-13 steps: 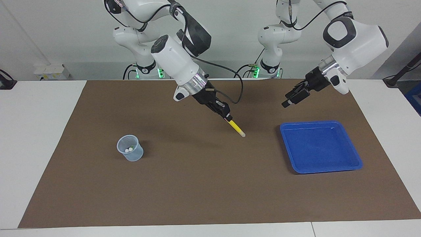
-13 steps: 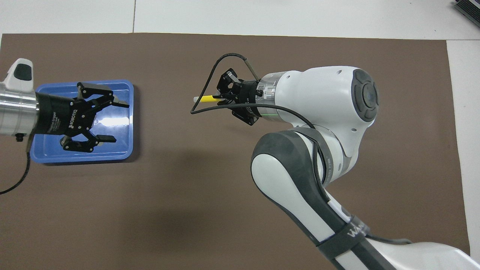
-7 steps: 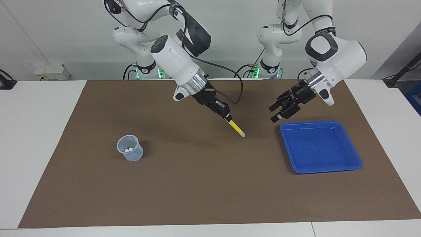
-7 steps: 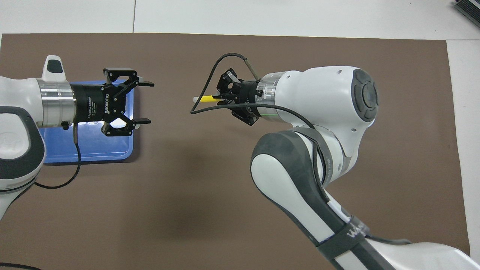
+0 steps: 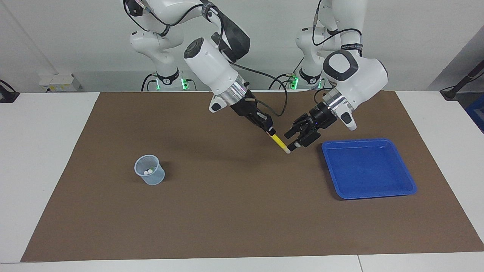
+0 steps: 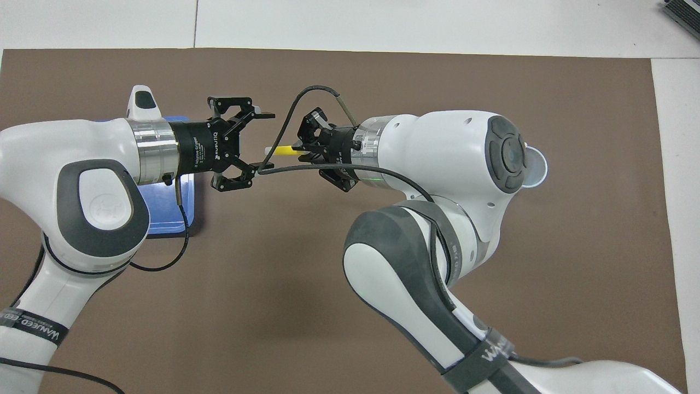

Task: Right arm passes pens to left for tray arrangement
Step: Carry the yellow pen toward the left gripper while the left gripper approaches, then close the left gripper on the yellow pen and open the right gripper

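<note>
Yellow pen (image 5: 279, 142), slim with a whitish tip, is clamped at its upper end in the right pincer (image 5: 269, 131) and slants down over the middle of a brown mat (image 5: 227, 211) that covers a white surface (image 5: 41, 151). In the facing view the pen points toward five o'clock, its tip in the air above the mat.

The left pincer (image 5: 294, 141) reaches in from the tray's end of the mat with its fingers apart. In the overhead view its two fingertips (image 6: 264, 115) sit either side of the pen's whitish tip, one at twelve o'clock of it and one at six o'clock; whether they touch it cannot be told.

A shallow bright blue tray (image 5: 406, 180) lies flat on the mat toward the left arm's end, at four o'clock of the pen tip in the facing view, with nothing visible in it.

A small translucent pale blue cup (image 5: 149, 170) stands upright on the mat toward the right arm's end, well apart from both pincers. Two small round white things and a speck of green show inside it.
</note>
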Action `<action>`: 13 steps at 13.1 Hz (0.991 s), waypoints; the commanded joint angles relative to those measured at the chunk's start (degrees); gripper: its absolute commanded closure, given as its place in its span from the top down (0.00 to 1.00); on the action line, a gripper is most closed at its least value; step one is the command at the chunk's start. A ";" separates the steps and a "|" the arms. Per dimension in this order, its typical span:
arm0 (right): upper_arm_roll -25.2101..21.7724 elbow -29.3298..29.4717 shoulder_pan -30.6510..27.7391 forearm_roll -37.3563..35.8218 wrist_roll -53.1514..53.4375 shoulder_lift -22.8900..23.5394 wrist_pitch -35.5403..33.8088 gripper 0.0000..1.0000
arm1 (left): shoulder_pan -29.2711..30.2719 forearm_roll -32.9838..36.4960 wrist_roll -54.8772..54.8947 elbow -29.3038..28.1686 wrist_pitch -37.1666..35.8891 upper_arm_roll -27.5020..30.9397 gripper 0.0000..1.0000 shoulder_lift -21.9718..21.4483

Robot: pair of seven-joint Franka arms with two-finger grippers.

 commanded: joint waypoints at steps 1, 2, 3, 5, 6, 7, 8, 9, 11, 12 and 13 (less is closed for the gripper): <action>-0.01 0.34 0.13 1.22 0.65 0.49 1.04 0.00 | -1.71 -1.21 -1.33 -2.27 1.12 0.78 0.89 -0.97; -0.01 0.25 0.13 1.22 0.57 0.49 1.04 0.00 | -2.50 -1.21 -1.25 -3.41 1.55 0.87 0.88 -1.32; -0.01 0.16 0.13 1.22 0.57 0.40 0.95 0.00 | -3.12 -1.21 -1.25 -3.69 2.17 0.87 0.87 -1.41; -0.01 0.08 0.13 1.22 0.65 0.40 0.86 0.00 | -3.38 -1.12 -1.07 -4.30 3.83 0.87 0.81 -1.33; -0.01 -0.01 0.22 1.22 0.65 0.49 0.86 0.00 | -3.91 -1.12 -1.16 -4.30 4.19 0.87 0.65 -1.33; -0.09 -0.10 0.22 1.22 0.57 0.49 0.86 0.00 | -3.91 -1.12 -1.16 -4.30 4.19 0.87 0.46 -1.33; -0.01 -0.01 0.14 1.22 0.57 0.49 0.86 0.00 | -3.91 -1.04 -1.07 -4.30 4.11 0.87 0.30 -1.33; -0.09 -0.10 0.13 1.22 0.57 0.49 0.86 0.00 | -3.91 -1.04 -1.16 -4.30 4.11 0.87 0.18 -1.33; -0.09 -0.10 0.13 1.13 0.57 0.49 0.86 0.00 | -3.91 -1.04 -1.07 -4.22 3.93 0.87 0.00 -1.33; -0.01 -0.10 0.22 1.13 0.57 0.49 0.86 0.00 | -3.74 -1.04 -1.07 -3.96 3.49 0.87 0.00 -1.33; -0.01 -0.10 0.14 1.13 0.57 0.49 0.86 0.00 | -3.48 -0.95 -0.90 -3.95 3.23 0.87 0.00 -1.33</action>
